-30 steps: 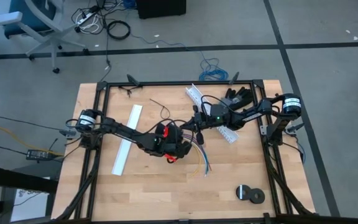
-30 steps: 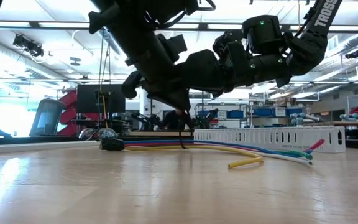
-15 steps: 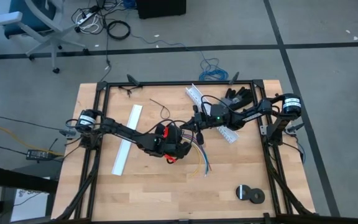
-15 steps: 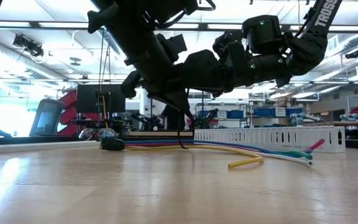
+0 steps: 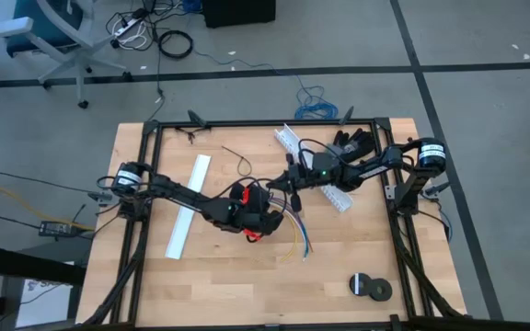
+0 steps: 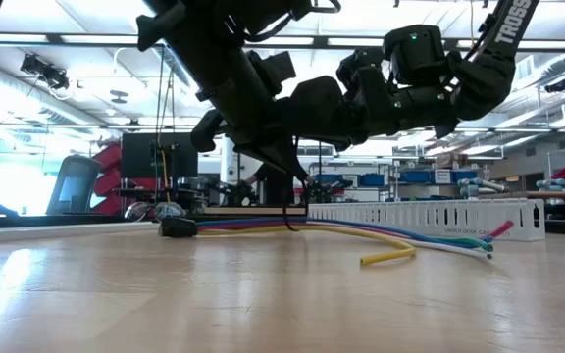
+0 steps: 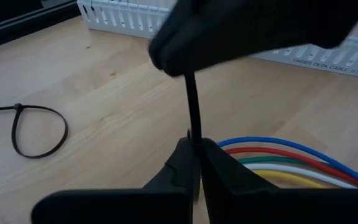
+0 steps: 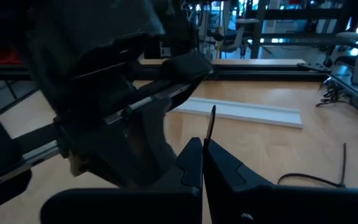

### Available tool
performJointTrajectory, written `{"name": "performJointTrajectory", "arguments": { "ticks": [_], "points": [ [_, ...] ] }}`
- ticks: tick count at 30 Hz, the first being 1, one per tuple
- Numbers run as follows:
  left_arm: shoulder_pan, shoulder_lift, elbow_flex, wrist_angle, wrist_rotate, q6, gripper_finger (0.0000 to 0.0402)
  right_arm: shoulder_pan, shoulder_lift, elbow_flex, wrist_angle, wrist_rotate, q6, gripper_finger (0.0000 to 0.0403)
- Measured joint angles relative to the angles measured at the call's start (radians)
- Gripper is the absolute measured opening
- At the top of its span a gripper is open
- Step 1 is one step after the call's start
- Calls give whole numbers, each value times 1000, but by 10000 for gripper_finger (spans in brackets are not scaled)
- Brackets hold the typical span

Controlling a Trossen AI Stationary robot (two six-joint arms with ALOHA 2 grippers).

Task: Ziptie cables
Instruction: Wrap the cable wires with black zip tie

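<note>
Thin black plastic ziptie [image 7: 192,106] stands upright over multicoloured cable bundle [image 7: 291,163], clenched by left gripper [image 7: 194,144] and right gripper [image 8: 203,147].

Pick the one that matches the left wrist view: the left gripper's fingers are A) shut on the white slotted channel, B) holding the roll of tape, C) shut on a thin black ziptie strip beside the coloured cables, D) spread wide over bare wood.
C: the left gripper is shut on a thin black ziptie strip that rises from between its fingers, with the coloured cables lying right beside it on the table.
</note>
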Motion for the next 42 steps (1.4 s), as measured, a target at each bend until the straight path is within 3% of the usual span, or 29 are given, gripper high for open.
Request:
{"name": "performJointTrajectory", "arguments": {
  "ticks": [31,38,42],
  "points": [
    [-10,0,-247,309,22,-106,19,-77,-2,0,248,119,11,0],
    [-13,0,-264,324,20,-108,19,-94,-3,0,298,116,51,0],
    [-13,1,-265,334,27,-106,33,-95,-5,1,261,62,51,0]
  ]
}}
